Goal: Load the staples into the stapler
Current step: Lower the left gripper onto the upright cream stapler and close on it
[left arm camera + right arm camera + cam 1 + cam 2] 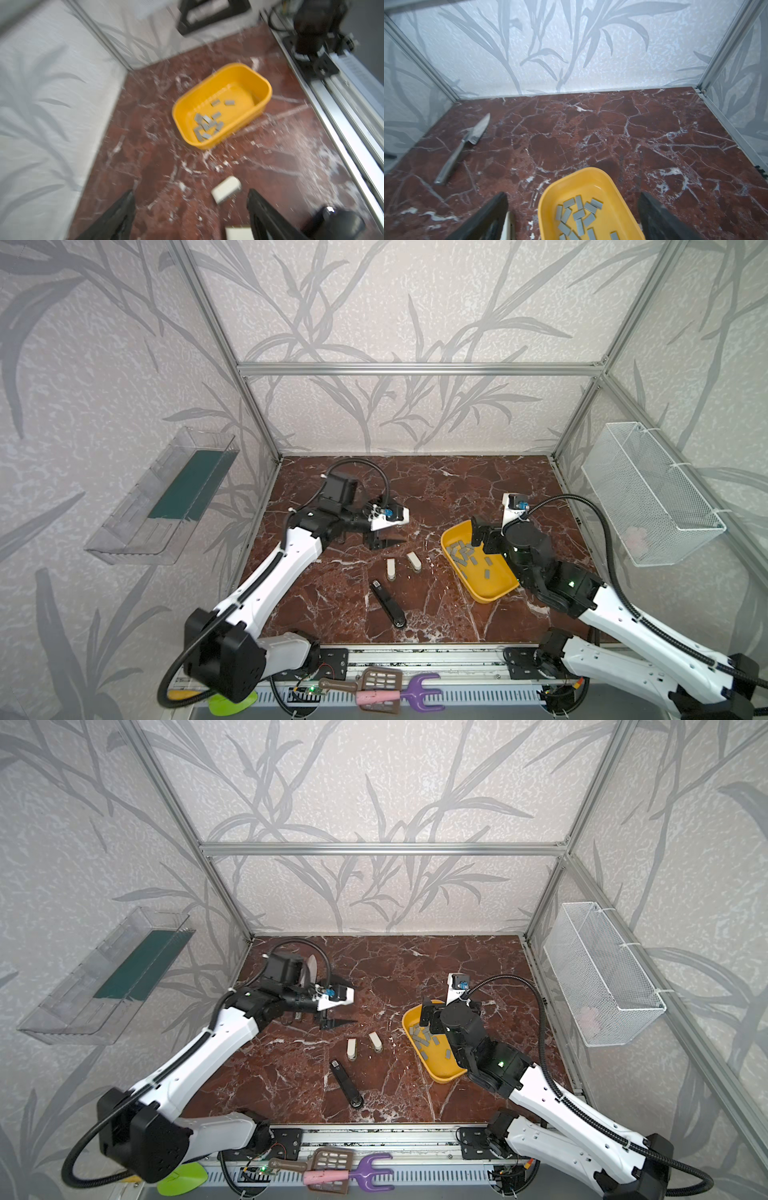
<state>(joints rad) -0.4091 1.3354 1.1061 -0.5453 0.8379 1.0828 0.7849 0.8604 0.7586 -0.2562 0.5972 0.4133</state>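
Marble tabletop [457, 489], picking step: my right gripper [573, 195] hangs spread and empty over the staples [579, 214] at three o'clock; left gripper [191, 192] spread, empty. Next I must pinch one strip squarely.

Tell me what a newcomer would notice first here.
The yellow tray right of centre, strewn with grey staples, stands out most, with the open right gripper hovering over its far end. Next comes the black stapler lying near the front edge, with two cream blocks and the open left gripper beyond it.
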